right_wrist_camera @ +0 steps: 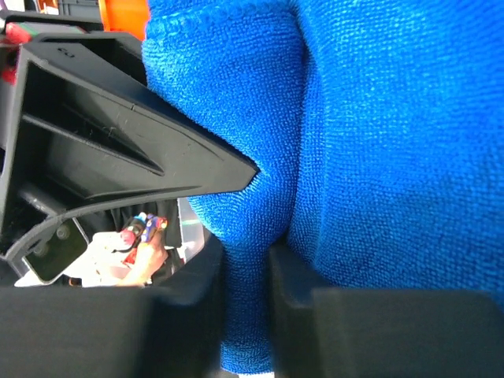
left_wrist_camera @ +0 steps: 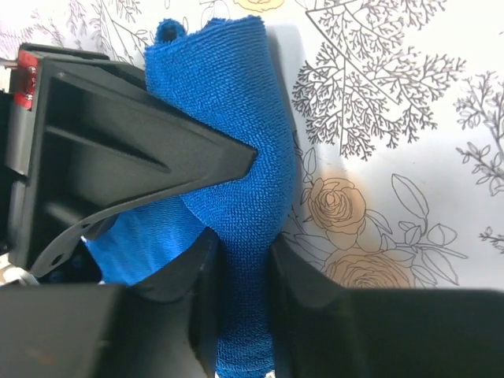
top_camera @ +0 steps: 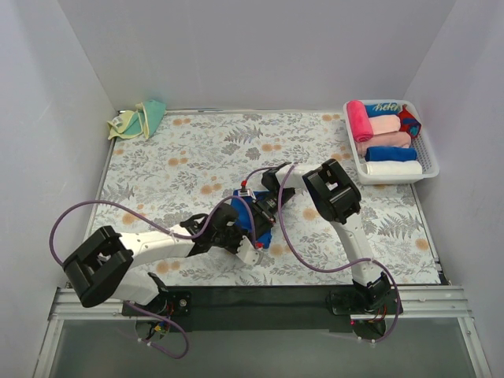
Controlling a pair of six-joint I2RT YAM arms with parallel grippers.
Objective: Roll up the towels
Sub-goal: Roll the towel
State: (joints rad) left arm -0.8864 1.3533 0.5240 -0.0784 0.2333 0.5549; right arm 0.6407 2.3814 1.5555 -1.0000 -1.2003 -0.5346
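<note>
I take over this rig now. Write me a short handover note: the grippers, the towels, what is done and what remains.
Left gripper: shut on the blue towel, mid-table.
Right gripper: shut on the same towel, from the opposite side.
Yellow towel: far left corner, lying unrolled, nothing touching it.
Basket, far right: holds several rolled towels.
Done: apparently the rolls in the basket.
Left: the blue towel looks bunched between the grippers, not yet a tidy roll; finish it, then roll the yellow one.
</note>
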